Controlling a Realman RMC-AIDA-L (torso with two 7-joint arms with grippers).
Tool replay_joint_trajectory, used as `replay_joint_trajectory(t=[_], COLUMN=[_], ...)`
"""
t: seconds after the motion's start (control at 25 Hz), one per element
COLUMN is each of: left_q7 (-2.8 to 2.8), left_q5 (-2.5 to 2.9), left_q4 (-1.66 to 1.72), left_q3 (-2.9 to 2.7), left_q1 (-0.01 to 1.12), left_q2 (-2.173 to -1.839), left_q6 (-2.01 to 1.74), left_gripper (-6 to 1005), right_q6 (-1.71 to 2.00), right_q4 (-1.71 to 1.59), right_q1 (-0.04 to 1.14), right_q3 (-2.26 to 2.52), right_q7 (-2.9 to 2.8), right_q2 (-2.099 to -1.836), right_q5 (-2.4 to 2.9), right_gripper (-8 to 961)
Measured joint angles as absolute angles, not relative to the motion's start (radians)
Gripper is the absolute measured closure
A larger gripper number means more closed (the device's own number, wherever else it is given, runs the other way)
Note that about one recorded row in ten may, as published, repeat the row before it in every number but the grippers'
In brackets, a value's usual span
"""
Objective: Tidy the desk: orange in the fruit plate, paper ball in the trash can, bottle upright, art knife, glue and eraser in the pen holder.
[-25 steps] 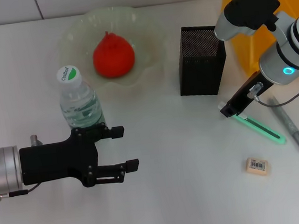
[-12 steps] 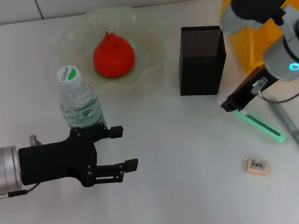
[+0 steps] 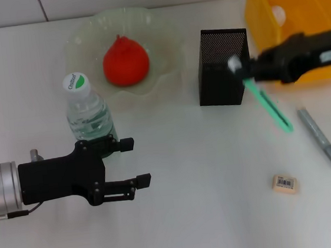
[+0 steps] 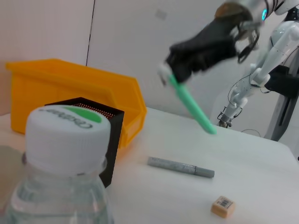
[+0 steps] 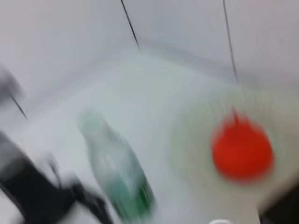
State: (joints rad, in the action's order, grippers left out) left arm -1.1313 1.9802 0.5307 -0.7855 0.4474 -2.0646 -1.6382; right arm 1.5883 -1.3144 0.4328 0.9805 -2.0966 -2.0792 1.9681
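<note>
Right claw (image 3: 244,70) grips art knife (image 3: 267,105) aloft, white end uppermost, slanting down.

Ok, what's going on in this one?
The robot is tidying the desk. The right end effector holds the art knife by its white end in the air beside the pen holder, the green blade end hanging down over the table. The glue and eraser lie on the desk. The orange sits in the fruit plate, the bottle stands upright, and the left end effector waits open next to it.
</note>
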Motion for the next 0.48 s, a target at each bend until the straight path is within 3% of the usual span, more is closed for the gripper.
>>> replay_joint_trajectory(t=[0.48], left_q7=[-1.131], left_q5=[1.980], left_q4=[0.531], left_q3=[-0.785], left_q1=[0.456], left_q2=[-2.066], left_q6=[-1.636], left_gripper=[155], right_q6=[1.392], right_q4=[-0.721], right_q1=[0.478], right_q3=[0.874], right_q7=[-1.339], right_q2=[-2.085], right_q5=[1.360], right_gripper=[752])
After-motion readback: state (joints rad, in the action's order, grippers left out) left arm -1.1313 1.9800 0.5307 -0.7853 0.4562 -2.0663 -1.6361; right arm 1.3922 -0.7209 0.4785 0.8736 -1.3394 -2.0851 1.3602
